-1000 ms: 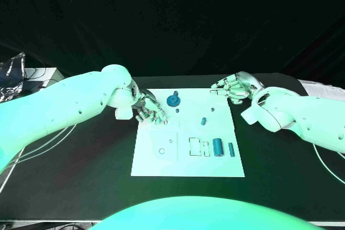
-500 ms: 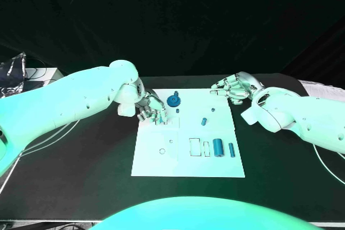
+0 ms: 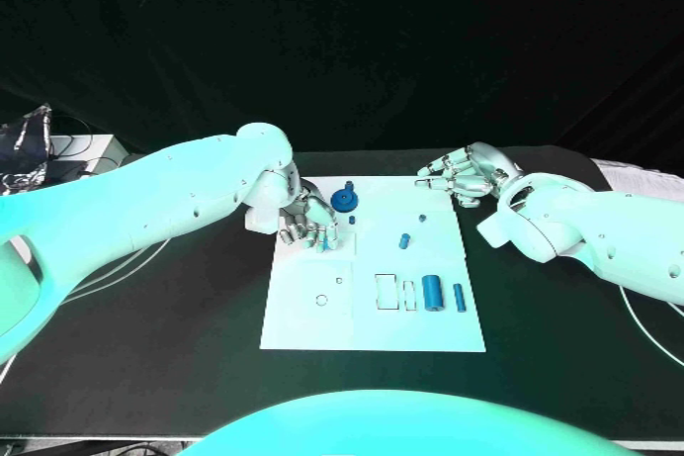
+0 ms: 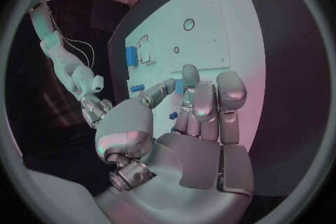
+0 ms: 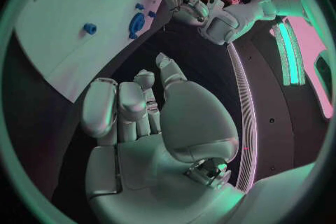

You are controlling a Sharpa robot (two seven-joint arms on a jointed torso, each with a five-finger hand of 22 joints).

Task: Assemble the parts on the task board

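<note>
On task board (image 3: pixel 374 318) left hand (image 3: pixel 306 222) pinches blue part (image 3: pixel 328 235); right hand (image 3: pixel 459 171) curled, holding nothing.

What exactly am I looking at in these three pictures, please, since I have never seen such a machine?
It is a two-armed robot at a black table. One picture looks down from its head; the two round ones come from cameras behind each wrist. On the table lies a white task board with small blue parts: a round piece at the far end and a cylinder nearer the robot. The left hand reaches over the board, its fingers around a small blue piece. The right hand hangs beyond the board's far corner, holding nothing.
</note>
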